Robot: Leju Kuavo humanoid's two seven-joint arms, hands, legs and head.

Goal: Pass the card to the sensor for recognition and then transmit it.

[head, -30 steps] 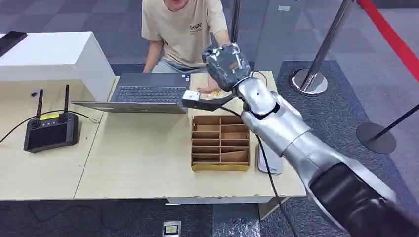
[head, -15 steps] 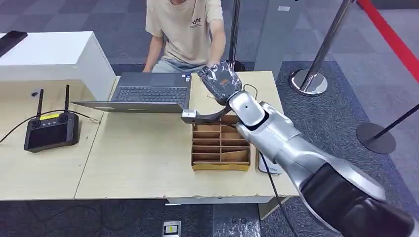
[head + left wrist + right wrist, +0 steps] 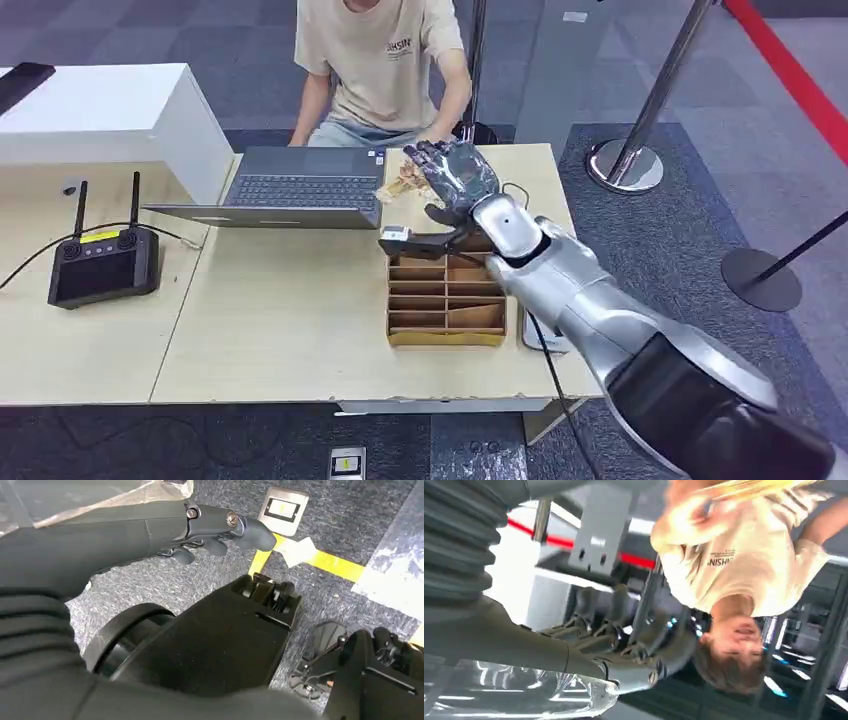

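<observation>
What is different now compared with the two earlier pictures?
The right hand has come down towards the table and opened its fingers; it holds nothing. The person has sat up, and the person's hand now lies beside it. The laptop, cardboard box and controller stayed in place.

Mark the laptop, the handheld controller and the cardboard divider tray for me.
laptop [image 3: 300, 190], head view, middle of its keyboard.
handheld controller [image 3: 102, 266], head view, centre of its dark screen.
cardboard divider tray [image 3: 446, 338], head view, its near front wall.
</observation>
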